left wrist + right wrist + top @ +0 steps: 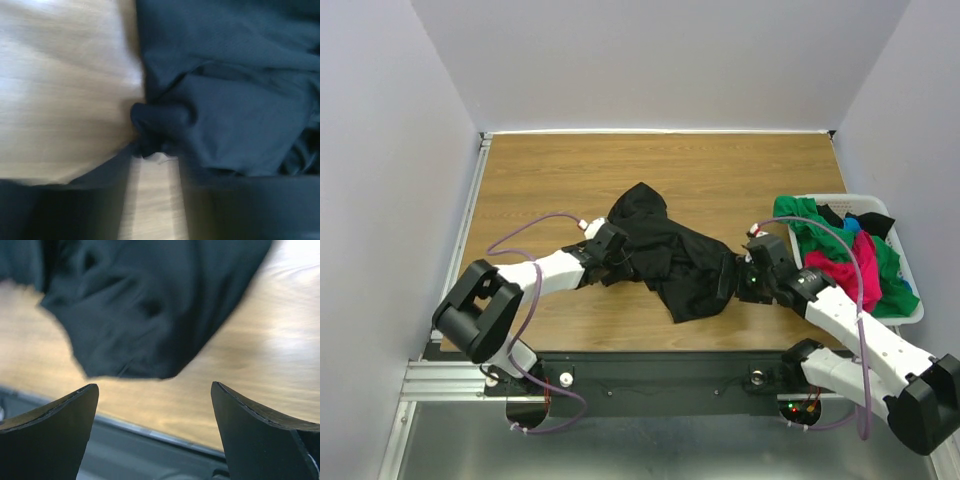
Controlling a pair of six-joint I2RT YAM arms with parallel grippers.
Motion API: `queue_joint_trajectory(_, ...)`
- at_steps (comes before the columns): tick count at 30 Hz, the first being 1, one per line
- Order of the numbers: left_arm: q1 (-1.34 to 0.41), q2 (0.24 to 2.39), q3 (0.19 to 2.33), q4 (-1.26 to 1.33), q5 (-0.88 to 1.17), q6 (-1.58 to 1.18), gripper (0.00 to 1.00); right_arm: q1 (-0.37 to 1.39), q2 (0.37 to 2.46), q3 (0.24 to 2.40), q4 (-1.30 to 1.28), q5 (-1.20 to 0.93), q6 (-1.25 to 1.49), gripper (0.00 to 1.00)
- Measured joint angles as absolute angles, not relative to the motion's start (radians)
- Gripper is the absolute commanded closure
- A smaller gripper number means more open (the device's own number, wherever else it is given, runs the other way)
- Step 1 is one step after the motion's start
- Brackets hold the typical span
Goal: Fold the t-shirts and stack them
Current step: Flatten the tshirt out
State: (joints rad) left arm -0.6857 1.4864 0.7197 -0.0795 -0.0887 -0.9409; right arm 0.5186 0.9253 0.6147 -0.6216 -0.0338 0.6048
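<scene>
The wooden table (570,170) is the biggest thing here. In the middle of it lies the big black t-shirt (670,255), all crumpled up and not folded yet. At the right side of the table sits the white basket (840,197). It holds more shirts in a heap, a green one (800,215) and a pink one (850,270) among them.

The black shirt's long way runs on a slant, from the far left down to the near right. One lumpy end pokes toward the far side of the table. I cannot tell which end is the neck (it is too scrunched).

The left gripper (623,260) is at the shirt's left edge. Its wrist picture is blurry, with a little bunch of cloth right at its tips, so I cannot tell if it is pinching or not. The right gripper (154,385) is at the shirt's right edge with its fingers wide apart and nothing between them.

What could go wrong? The left one might hold only a small fold, so a pull would make the shirt lumpier, not flat. The right one might close on air, or grab two layers at once. The near corner is close to the table's edge and could slide off.
</scene>
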Motion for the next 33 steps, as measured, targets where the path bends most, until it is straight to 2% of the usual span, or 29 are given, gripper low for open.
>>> queue_joint_trajectory(2,-0.686,1.518,0.731,-0.064,-0.084,-0.939,0.99,0.549,0.922,0.612,-0.621,-0.044,0.619,0.00)
queue_joint_trajectory(3,-0.687,1.530,0.732,-0.057,-0.081,-0.942,1.00,0.564,0.920,0.612,-0.621,-0.050,0.627,0.00)
queue_joint_trajectory(11,-0.701,1.475,0.688,-0.059,-0.070,-0.951,1.00,0.743,0.953,0.613,-0.612,-0.008,0.714,0.00)
queue_joint_trajectory(18,-0.703,1.295,0.645,-0.129,-0.080,-0.968,1.00,1.052,1.244,0.708,-0.563,0.151,0.844,0.01)
queue_joint_trajectory(25,-0.706,1.215,0.613,-0.162,-0.084,-0.974,1.00,1.151,1.498,0.813,-0.523,0.292,0.949,0.12)
queue_joint_trajectory(26,-0.706,1.210,0.612,-0.173,-0.088,-0.975,1.00,1.154,1.514,0.825,-0.529,0.310,0.964,0.15)
queue_joint_trajectory(29,-0.706,1.193,0.612,-0.187,-0.094,-0.975,1.00,1.164,1.538,0.842,-0.551,0.349,1.003,0.42)
queue_joint_trajectory(30,-0.706,1.187,0.612,-0.191,-0.099,-0.975,1.00,1.166,1.544,0.843,-0.563,0.369,1.016,0.55)
queue_joint_trajectory(32,-0.706,1.181,0.612,-0.195,-0.108,-0.975,1.00,1.166,1.545,0.838,-0.578,0.399,1.046,0.67)
queue_joint_trajectory(33,-0.706,1.180,0.612,-0.199,-0.113,-0.975,1.00,1.166,1.542,0.835,-0.579,0.407,1.055,0.79)
